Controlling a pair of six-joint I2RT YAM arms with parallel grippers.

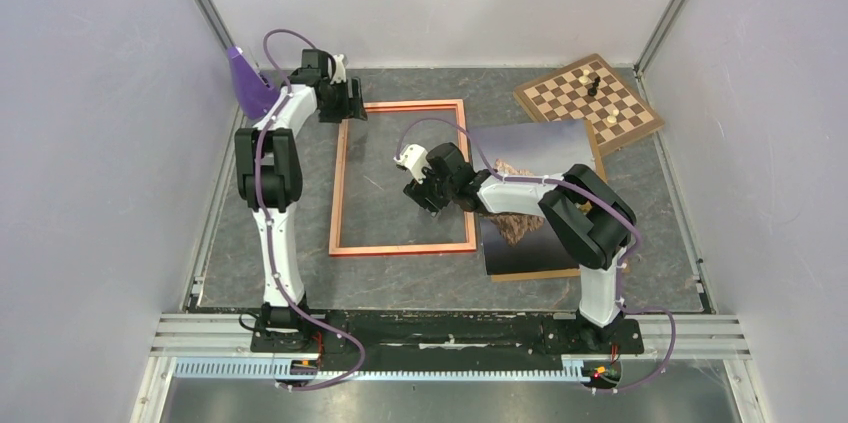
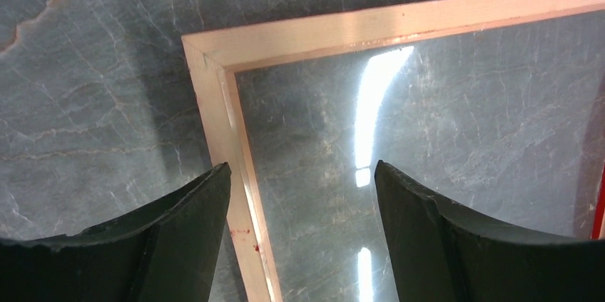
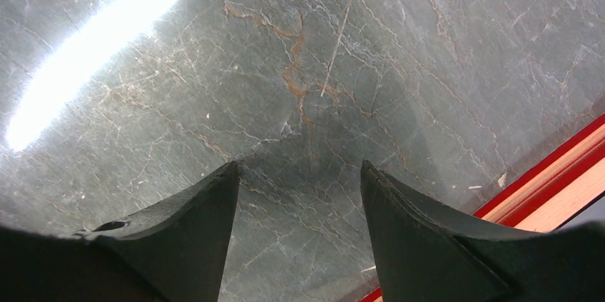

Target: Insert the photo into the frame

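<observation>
The large rectangular mountain-and-lake photo point(image 1: 535, 148) is lying flat at 3 o'clock of the thin orange-red rectangular frame point(image 1: 338, 183), outside it, on a plain brown board point(image 1: 525, 274). A pinch at its thin edge is risking a crease, or dragging the board along. The left gripper point(image 2: 303, 170) is hovering over the frame's 11 o'clock corner, fingers spread, empty. The right gripper point(image 3: 300, 166) is hanging inside the opening near the 3 o'clock rail, likewise spread.

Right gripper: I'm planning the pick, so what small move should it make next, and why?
Probably swing the right gripper rightward over the photo. Its jaws are open and empty above the inside of the frame, while the photo lies outside the right rail, ungrasped.
</observation>
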